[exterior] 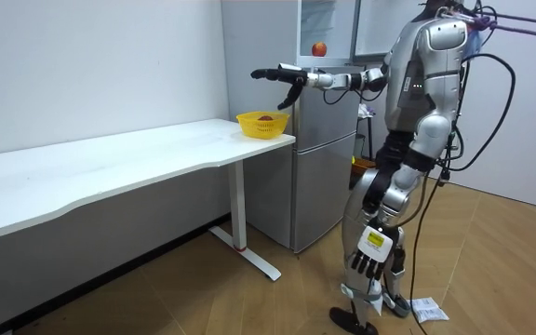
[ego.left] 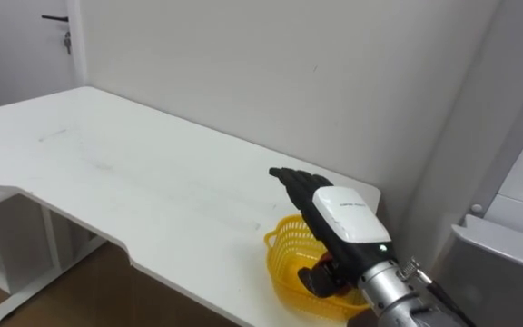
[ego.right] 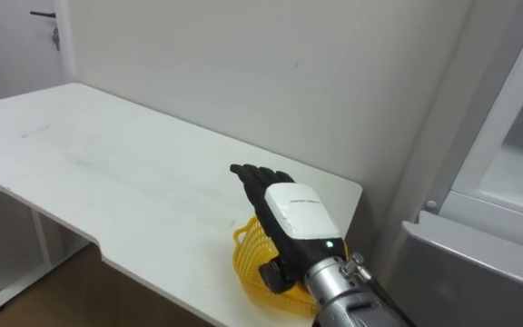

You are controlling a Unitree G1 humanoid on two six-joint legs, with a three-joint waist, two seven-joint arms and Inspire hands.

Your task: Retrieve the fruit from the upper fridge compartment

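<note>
A yellow plastic basket (ego.left: 288, 251) stands at the right end of the white table (ego.left: 107, 173), close to the fridge. In the room view a small reddish thing (exterior: 265, 118) lies inside the basket (exterior: 262, 126). My right hand (ego.left: 321, 203) hovers over the basket with fingers stretched out and thumb pointing down, holding nothing. It partly hides the basket's inside in the eye views. A red apple (exterior: 318, 48) rests on a shelf of the upper fridge (exterior: 328, 33), whose door stands open. My left hand (exterior: 367, 265) hangs relaxed beside my leg.
I stand in front of the grey fridge (exterior: 328, 158), turned toward the table. The fridge's edge (ego.left: 516, 227) is right beside the table end. A pale wall (ego.left: 289, 64) runs behind the table. A small white scrap (exterior: 430, 310) lies on the wooden floor.
</note>
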